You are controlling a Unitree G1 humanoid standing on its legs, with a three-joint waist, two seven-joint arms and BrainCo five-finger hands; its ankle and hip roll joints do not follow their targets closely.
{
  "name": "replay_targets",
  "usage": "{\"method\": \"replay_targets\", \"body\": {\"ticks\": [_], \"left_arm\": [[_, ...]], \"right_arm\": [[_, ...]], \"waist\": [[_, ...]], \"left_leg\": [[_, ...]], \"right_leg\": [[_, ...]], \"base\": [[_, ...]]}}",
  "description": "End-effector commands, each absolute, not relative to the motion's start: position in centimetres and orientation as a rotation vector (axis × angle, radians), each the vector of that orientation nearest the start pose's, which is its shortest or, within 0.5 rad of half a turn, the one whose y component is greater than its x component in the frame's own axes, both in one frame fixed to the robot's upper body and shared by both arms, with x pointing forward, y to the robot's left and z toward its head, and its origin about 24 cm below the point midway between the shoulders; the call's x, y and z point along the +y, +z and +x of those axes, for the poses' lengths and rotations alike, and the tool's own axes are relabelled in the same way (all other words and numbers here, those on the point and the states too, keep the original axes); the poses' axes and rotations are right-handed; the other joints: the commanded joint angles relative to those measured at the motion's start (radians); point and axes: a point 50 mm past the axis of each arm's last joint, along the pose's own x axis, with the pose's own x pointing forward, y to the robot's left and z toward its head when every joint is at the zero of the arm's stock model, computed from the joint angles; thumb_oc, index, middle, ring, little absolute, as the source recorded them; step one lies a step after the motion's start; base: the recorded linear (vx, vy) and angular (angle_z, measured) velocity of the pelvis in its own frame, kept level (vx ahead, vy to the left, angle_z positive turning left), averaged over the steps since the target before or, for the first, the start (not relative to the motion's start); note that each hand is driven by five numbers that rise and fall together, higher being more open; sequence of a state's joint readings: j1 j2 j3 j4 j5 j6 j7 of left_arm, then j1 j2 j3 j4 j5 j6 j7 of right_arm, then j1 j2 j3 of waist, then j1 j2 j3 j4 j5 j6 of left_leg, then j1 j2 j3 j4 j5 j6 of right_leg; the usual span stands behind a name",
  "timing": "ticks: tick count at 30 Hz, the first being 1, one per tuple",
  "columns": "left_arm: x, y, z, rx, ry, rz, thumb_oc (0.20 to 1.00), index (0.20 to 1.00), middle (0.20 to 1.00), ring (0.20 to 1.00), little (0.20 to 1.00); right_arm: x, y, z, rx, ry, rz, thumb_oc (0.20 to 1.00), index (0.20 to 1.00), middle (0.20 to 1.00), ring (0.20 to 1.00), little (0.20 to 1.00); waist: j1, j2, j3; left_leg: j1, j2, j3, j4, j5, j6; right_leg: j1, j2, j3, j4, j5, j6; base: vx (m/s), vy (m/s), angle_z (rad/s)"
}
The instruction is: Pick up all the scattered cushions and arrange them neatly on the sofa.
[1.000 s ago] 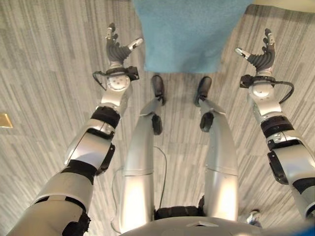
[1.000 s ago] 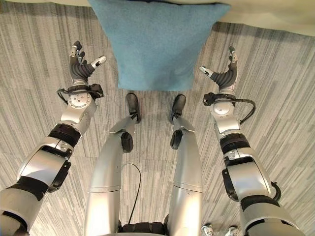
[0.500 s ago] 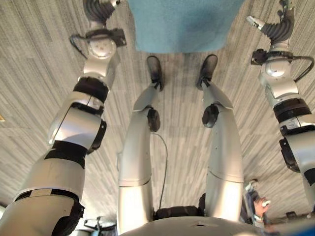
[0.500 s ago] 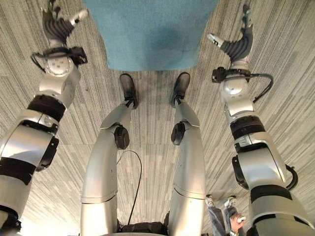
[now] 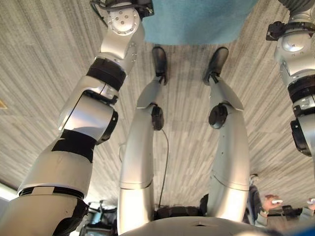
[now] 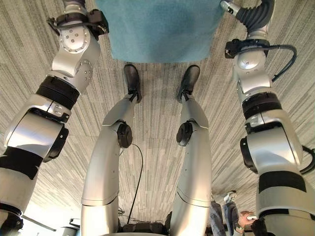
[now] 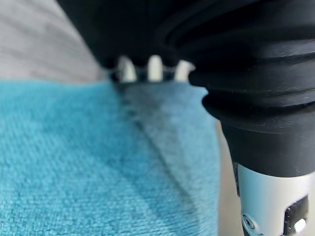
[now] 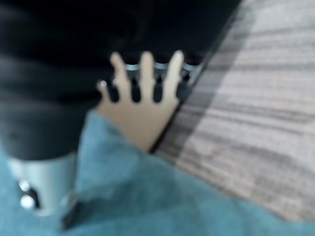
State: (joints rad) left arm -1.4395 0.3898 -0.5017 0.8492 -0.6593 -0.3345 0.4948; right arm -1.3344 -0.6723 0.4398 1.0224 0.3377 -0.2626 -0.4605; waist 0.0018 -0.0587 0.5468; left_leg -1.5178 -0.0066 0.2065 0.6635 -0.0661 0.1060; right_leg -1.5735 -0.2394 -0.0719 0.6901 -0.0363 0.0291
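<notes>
Item one, blue cushion (image 6: 160, 29): you have it propped upright against the pale furniture directly ahead, its near edge just beyond the robot's feet and its far part running off the top of both eye views. Item two, left hand (image 7: 147, 69): your left arm reaches forward to the cushion's left side; the wrist view looks along the dark ribbed cover with the blue fabric close underneath, and little of the fingers can be seen past the cover, but they are spread wide and have hold of nothing. Item three, right hand (image 6: 253, 14): your right arm reaches forward beside the cushion's right side; thumb and fingers stand apart and relaxed, gripping nothing, with the cushion's blue fabric close below the hand in the wrist view. Item four, a person (image 6: 241, 219): at the lower right of the eye views, behind the robot, a hand and legs visible.
</notes>
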Motion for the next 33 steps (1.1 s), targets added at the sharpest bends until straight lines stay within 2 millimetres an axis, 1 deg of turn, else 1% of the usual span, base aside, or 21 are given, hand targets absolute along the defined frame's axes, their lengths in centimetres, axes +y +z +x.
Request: {"method": "replay_targets", "body": {"ticks": [1,3,4,6,8,9,10,11,12,13,14,15,16,17,18,23,24,25,28,30,33], "left_arm": [[9.3,36.0,38.4,-0.808,0.033,-0.174,1.000,1.000,1.000,1.000,1.000],[8.8,36.7,38.1,-0.824,0.007,-0.199,1.000,1.000,1.000,1.000,1.000],[8.7,36.8,38.0,-0.825,0.000,-0.207,1.000,1.000,1.000,1.000,1.000],[8.2,37.2,37.7,-0.842,-0.022,-0.218,1.000,1.000,1.000,1.000,1.000],[7.9,37.4,37.5,-0.847,-0.040,-0.240,1.000,1.000,1.000,1.000,1.000],[7.8,37.9,37.2,-0.867,-0.050,-0.253,1.000,1.000,1.000,1.000,1.000],[7.6,37.9,37.2,-0.865,-0.055,-0.266,1.000,1.000,1.000,1.000,1.000],[7.5,37.8,37.2,-0.860,-0.058,-0.279,1.000,1.000,1.000,1.000,1.000],[7.4,37.7,37.1,-0.861,-0.061,-0.301,1.000,1.000,1.000,1.000,1.000],[7.2,37.6,37.1,-0.860,-0.065,-0.312,1.000,1.000,1.000,1.000,1.000],[6.9,37.5,36.9,-0.859,-0.076,-0.330,0.605,0.605,0.605,0.605,0.605],[7.0,37.6,36.8,-0.866,-0.075,-0.349,0.200,0.200,0.200,0.200,0.200],[7.0,37.7,36.6,-0.875,-0.081,-0.355,0.200,0.200,0.200,0.200,0.200],[7.2,37.7,36.4,-0.895,-0.079,-0.360,0.200,0.200,0.200,0.200,0.200],[7.3,37.8,36.2,-0.903,-0.080,-0.368,0.200,0.200,0.200,0.200,0.200],[8.3,36.9,36.2,-0.908,-0.073,-0.367,0.200,0.200,0.200,0.200,0.200],[8.4,36.7,36.2,-0.908,-0.071,-0.374,0.200,0.200,0.200,0.200,0.200],[8.6,36.1,36.2,-0.902,-0.072,-0.384,0.200,0.200,0.200,0.200,0.200],[9.0,35.6,35.7,-0.925,-0.083,-0.422,0.200,0.200,0.200,0.200,0.200],[9.3,34.7,35.6,-0.916,-0.077,-0.452,0.200,0.200,0.200,0.200,0.200],[10.0,33.6,35.1,-0.924,-0.068,-0.491,0.200,0.200,0.200,0.200,0.200]], "right_arm": [[-23.0,32.7,39.7,-0.631,-0.421,-0.380,1.000,1.000,1.000,1.000,1.000],[-21.6,34.1,40.0,-0.641,-0.385,-0.402,1.000,1.000,1.000,1.000,1.000],[-21.2,34.3,40.1,-0.642,-0.373,-0.399,1.000,1.000,1.000,1.000,1.000],[-19.5,35.5,40.2,-0.670,-0.336,-0.408,1.000,1.000,1.000,1.000,1.000],[-18.0,36.1,40.2,-0.690,-0.297,-0.405,1.000,1.000,1.000,1.000,1.000],[-16.7,36.6,40.2,-0.711,-0.257,-0.375,1.000,1.000,1.000,1.000,1.000],[-15.4,37.1,40.0,-0.733,-0.225,-0.368,1.000,1.000,1.000,1.000,1.000],[-14.7,37.3,40.0,-0.740,-0.206,-0.363,1.000,1.000,1.000,1.000,1.000],[-13.3,37.5,39.8,-0.760,-0.157,-0.313,1.000,1.000,1.000,1.000,1.000],[-12.3,37.9,39.5,-0.788,-0.120,-0.317,0.583,0.583,0.583,0.583,0.583],[-10.9,38.2,39.1,-0.817,-0.068,-0.267,0.228,0.228,0.228,0.228,0.228],[-9.1,39.0,38.2,-0.873,0.002,-0.219,0.200,0.200,0.200,0.200,0.200],[-8.5,39.2,37.8,-0.890,0.032,-0.175,0.200,0.200,0.200,0.200,0.200],[-7.4,39.7,36.9,-0.940,0.092,-0.120,0.200,0.200,0.200,0.200,0.200],[-6.9,39.9,36.5,-0.963,0.117,-0.098,0.200,0.200,0.200,0.200,0.200],[-5.6,39.9,35.1,-1.027,0.193,-0.095,0.200,0.200,0.200,0.200,0.200],[-5.5,39.7,35.0,-1.030,0.203,-0.083,0.200,0.200,0.200,0.200,0.200],[-5.3,39.4,34.6,-1.049,0.225,-0.072,0.200,0.200,0.200,0.200,0.200],[-5.5,38.9,33.9,-1.084,0.254,-0.061,0.200,0.200,0.200,0.200,0.200],[-5.9,38.3,33.6,-1.101,0.253,-0.078,0.200,0.200,0.200,0.200,0.200],[-6.6,36.9,33.2,-1.110,0.251,-0.092,0.200,0.200,0.200,0.200,0.200]], "waist": [[-0.013,0.049,-0.054],[0.002,0.062,-0.050],[0.008,0.067,-0.049],[0.018,0.074,-0.043],[0.026,0.077,-0.041],[0.030,0.081,-0.041],[0.030,0.084,-0.039],[0.031,0.084,-0.041],[0.035,0.084,-0.043],[0.036,0.082,-0.046],[0.034,0.081,-0.048],[0.031,0.078,-0.053],[0.031,0.079,-0.054],[0.028,0.078,-0.058],[0.028,0.078,-0.058],[0.021,0.074,-0.068],[0.019,0.074,-0.071],[0.016,0.074,-0.078],[0.010,0.076,-0.085],[0.004,0.075,-0.091],[0.003,0.073,-0.098]], "left_leg": [[-0.001,-0.035,-0.166,-0.046,0.034,-0.092],[-0.012,-0.039,-0.167,-0.044,0.039,-0.091],[-0.013,-0.040,-0.166,-0.045,0.041,-0.090],[-0.018,-0.042,-0.167,-0.040,0.044,-0.090],[-0.019,-0.043,-0.162,-0.036,0.046,-0.090],[-0.020,-0.044,-0.162,-0.032,0.046,-0.090],[-0.020,-0.044,-0.162,-0.033,0.048,-0.090],[-0.020,-0.043,-0.162,-0.036,0.050,-0.090],[-0.017,-0.043,-0.164,-0.040,0.051,-0.090],[-0.016,-0.041,-0.162,-0.041,0.052,-0.092],[-0.016,-0.040,-0.162,-0.040,0.054,-0.093],[-0.014,-0.038,-0.162,-0.045,0.058,-0.095],[-0.014,-0.038,-0.164,-0.047,0.059,-0.096],[-0.011,-0.037,-0.161,-0.054,0.062,-0.097],[-0.010,-0.036,-0.161,-0.058,0.063,-0.098],[0.009,-0.031,-0.156,-0.077,0.068,-0.097],[0.015,-0.029,-0.154,-0.082,0.069,-0.097],[0.037,-0.028,-0.152,-0.102,0.072,-0.099],[0.086,-0.023,-0.151,-0.149,0.085,-0.104],[0.129,-0.021,-0.153,-0.183,0.094,-0.106],[0.193,-0.022,-0.165,-0.222,0.105,-0.112]], "right_leg": [[0.032,-0.032,0.028,0.034,-0.003,0.123],[0.021,-0.032,0.031,0.035,0.004,0.125],[0.020,-0.032,0.030,0.034,0.007,0.125],[0.015,-0.031,0.029,0.037,0.013,0.127],[0.014,-0.028,0.029,0.043,0.014,0.126],[0.013,-0.027,0.031,0.044,0.012,0.125],[0.012,-0.026,0.031,0.046,0.009,0.123],[0.012,-0.026,0.030,0.046,0.008,0.122],[0.013,-0.026,0.029,0.042,0.007,0.120],[0.013,-0.023,0.027,0.040,0.006,0.118],[0.012,-0.019,0.026,0.040,0.007,0.117],[0.011,-0.015,0.024,0.037,0.006,0.115],[0.010,-0.014,0.023,0.036,0.007,0.115],[0.010,-0.010,0.023,0.034,0.009,0.114],[0.009,-0.009,0.022,0.033,0.010,0.115],[0.025,-0.003,0.012,0.019,0.017,0.117],[0.031,-0.002,0.009,0.013,0.018,0.117],[0.051,0.005,0.002,-0.004,0.022,0.117],[0.098,0.011,-0.010,-0.035,0.028,0.120],[0.141,0.016,-0.020,-0.055,0.028,0.119],[0.207,0.025,-0.034,-0.079,0.024,0.117]], "base": [[0.00,0.000,0.00],[0.00,0.000,0.00],[-0.01,0.013,0.03],[-0.01,0.011,0.04],[0.00,-0.004,0.02],[0.00,0.000,0.00],[0.00,0.000,0.00],[0.00,0.000,0.00],[0.00,0.000,0.00],[0.00,0.000,0.00],[0.00,0.000,0.00],[0.00,0.000,0.00],[0.00,0.000,0.00],[0.00,0.000,0.00],[-0.01,0.001,-0.03],[0.00,0.000,-0.01],[0.00,0.000,0.00],[-0.04,-0.011,-0.03],[-0.04,-0.017,0.00],[-0.04,-0.021,0.03],[-0.02,-0.061,0.00]]}}
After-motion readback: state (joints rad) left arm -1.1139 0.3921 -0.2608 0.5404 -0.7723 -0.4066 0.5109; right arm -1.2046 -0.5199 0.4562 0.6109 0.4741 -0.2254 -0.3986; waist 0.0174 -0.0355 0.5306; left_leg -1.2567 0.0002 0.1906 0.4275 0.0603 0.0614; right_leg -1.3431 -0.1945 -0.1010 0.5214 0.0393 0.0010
